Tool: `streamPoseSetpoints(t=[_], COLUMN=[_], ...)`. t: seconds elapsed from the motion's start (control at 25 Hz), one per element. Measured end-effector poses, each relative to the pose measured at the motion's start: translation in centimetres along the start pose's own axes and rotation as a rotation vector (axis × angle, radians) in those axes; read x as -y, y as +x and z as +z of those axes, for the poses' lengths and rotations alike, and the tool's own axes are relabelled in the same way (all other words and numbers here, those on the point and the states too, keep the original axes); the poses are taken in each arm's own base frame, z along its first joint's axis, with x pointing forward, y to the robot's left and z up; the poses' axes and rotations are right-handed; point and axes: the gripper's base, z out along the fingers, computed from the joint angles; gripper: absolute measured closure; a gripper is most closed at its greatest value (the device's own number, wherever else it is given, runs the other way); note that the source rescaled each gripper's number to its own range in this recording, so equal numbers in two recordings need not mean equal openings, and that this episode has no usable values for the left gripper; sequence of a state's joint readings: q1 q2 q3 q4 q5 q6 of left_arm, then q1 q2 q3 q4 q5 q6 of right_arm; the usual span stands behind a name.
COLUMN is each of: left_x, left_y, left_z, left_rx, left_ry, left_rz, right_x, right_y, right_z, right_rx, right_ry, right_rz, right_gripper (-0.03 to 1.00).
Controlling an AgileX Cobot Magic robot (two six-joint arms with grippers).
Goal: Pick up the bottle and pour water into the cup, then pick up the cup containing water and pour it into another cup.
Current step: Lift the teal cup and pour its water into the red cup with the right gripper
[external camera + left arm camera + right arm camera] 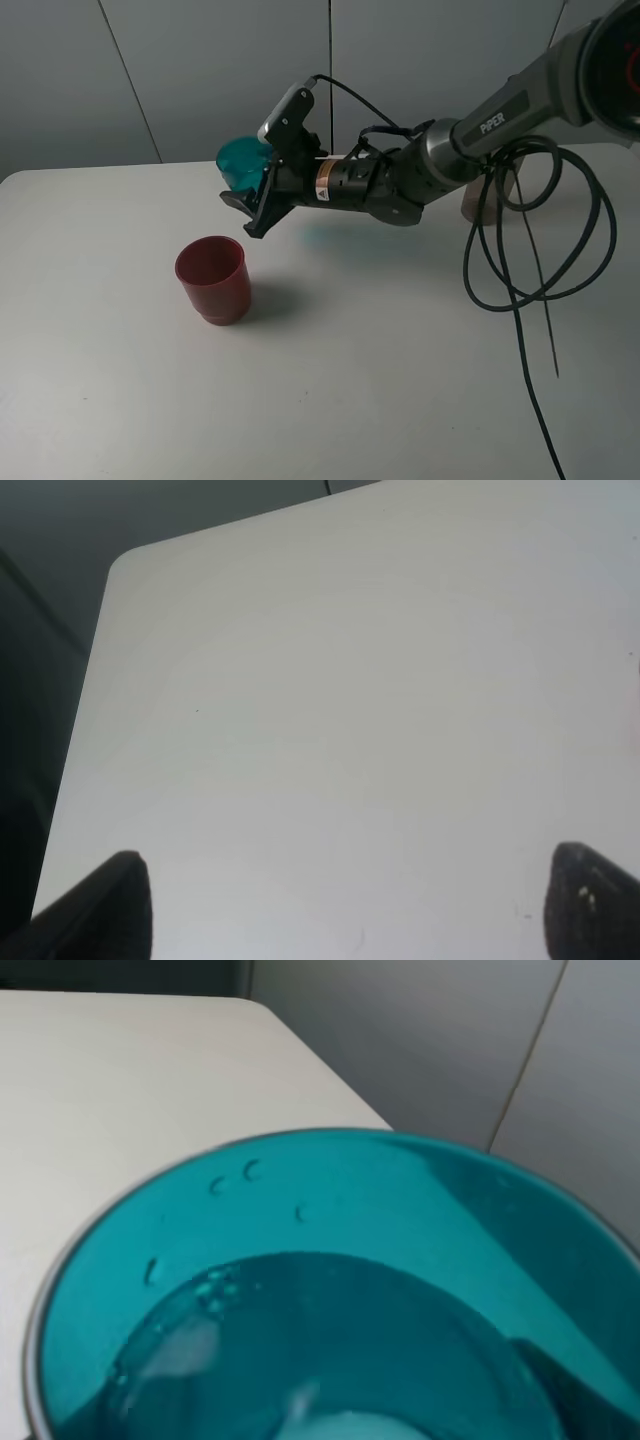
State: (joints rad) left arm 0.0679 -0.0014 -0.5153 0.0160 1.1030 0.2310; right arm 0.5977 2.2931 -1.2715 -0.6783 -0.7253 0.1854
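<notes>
Right gripper (pixel 258 195) clamped on teal cup (pixel 240 160), tilted, water (pixel 300 1360) inside; red cup (pixel 212 278) stood upright below, slightly left, near.

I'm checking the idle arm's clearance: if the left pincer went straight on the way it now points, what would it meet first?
The bare white table. The left pincer, open and empty, faces nothing else in its wrist view. How far off the surface lies is unclear.
</notes>
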Motion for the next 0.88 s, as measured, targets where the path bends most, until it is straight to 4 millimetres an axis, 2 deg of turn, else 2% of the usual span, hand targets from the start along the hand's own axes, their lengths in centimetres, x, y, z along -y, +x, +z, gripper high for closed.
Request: streamPoseSetpoints(t=[0.32,0.88], left_x=[0.0,0.0], left_y=[0.0,0.0], left_z=[0.0,0.0], left_rx=[0.000,0.000], left_ry=[0.000,0.000], left_rz=[0.000,0.000], right_x=[-1.2,-1.5], right_y=[-0.3,-0.5], right_z=[0.3,0.4], right_rx=[0.001,0.016], right_ry=[-0.048,-0.055], right_rz=[-0.076,-0.281], right_gripper=[0.95,0.95])
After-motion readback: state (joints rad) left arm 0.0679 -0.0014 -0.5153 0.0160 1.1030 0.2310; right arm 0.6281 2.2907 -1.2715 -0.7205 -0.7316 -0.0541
